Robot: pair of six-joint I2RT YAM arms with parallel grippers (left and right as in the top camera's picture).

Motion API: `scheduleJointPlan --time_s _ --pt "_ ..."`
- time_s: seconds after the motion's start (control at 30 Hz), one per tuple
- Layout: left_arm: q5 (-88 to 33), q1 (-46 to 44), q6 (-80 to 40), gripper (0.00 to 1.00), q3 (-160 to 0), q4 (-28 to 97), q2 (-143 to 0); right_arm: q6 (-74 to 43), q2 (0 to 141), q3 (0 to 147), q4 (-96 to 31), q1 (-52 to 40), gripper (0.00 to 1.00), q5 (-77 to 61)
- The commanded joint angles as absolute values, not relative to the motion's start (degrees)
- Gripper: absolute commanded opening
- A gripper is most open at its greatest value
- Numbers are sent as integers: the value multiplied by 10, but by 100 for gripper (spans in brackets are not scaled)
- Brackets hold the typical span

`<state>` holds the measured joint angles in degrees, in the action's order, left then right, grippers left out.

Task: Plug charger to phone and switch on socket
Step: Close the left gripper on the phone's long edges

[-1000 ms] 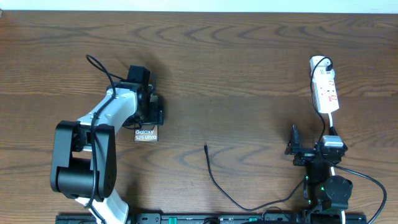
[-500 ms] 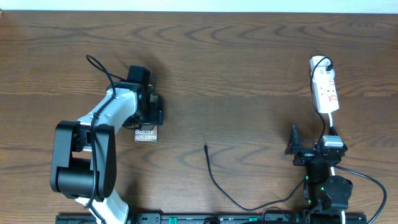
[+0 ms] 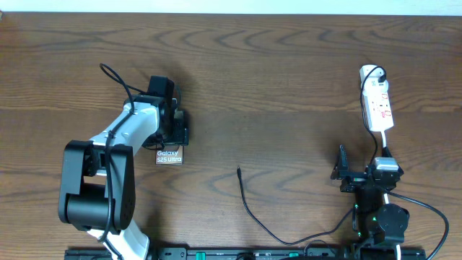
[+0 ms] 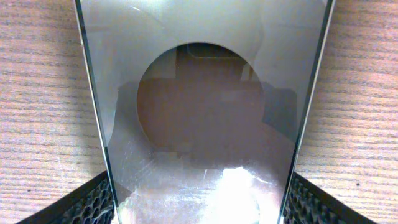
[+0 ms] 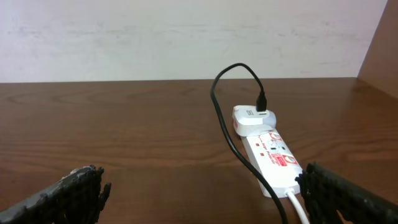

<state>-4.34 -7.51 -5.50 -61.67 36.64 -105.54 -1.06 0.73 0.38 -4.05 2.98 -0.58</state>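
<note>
The phone (image 3: 169, 155) lies flat at the table's left, its white text showing below my left gripper (image 3: 175, 136). In the left wrist view the phone (image 4: 199, 93) fills the space between the jaws, and both black pads (image 4: 93, 200) press its long edges, so my left gripper (image 4: 200, 202) is shut on it. The charger (image 3: 245, 198) is a thin black cable at centre front, its free tip pointing away from me. The white socket (image 3: 376, 105) sits at the far right. My right gripper (image 3: 363, 167) rests just in front of it, open and empty. In the right wrist view the socket (image 5: 273, 155) lies ahead between the wide-spread fingers (image 5: 78, 193).
A white adapter (image 5: 252, 118) with a black lead is plugged into the socket's far end. The socket's white cord (image 5: 298, 208) runs back toward my right arm. A pale wall (image 5: 186, 37) stands behind the table.
</note>
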Motion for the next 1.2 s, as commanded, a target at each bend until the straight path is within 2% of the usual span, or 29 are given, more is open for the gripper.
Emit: scheduleJointPlan --time_s 0.0,0.23,0.33,0.37,0.5,0.73,1.17 --pt "-66 -75 -50 73 -598 372 -1071 -17 7 3 -43 34 99 -4" --pt "-66 -75 -50 63 -598 372 -1071 -17 7 3 -43 34 99 -4" --pt "-66 -75 -50 53 -598 372 -1071 -17 7 3 -43 34 99 -4" --pt "-66 -75 -50 47 -598 372 -1071 -17 7 3 -43 34 99 -4" --pt "-66 -75 -50 39 -598 371 -1071 -17 7 3 -43 34 99 -4" --pt "-66 -75 -50 9 -598 370 -1071 -17 7 3 -43 34 99 -4" --pt "-66 -75 -50 7 -627 381 -1065 -17 7 3 -43 34 99 -4"
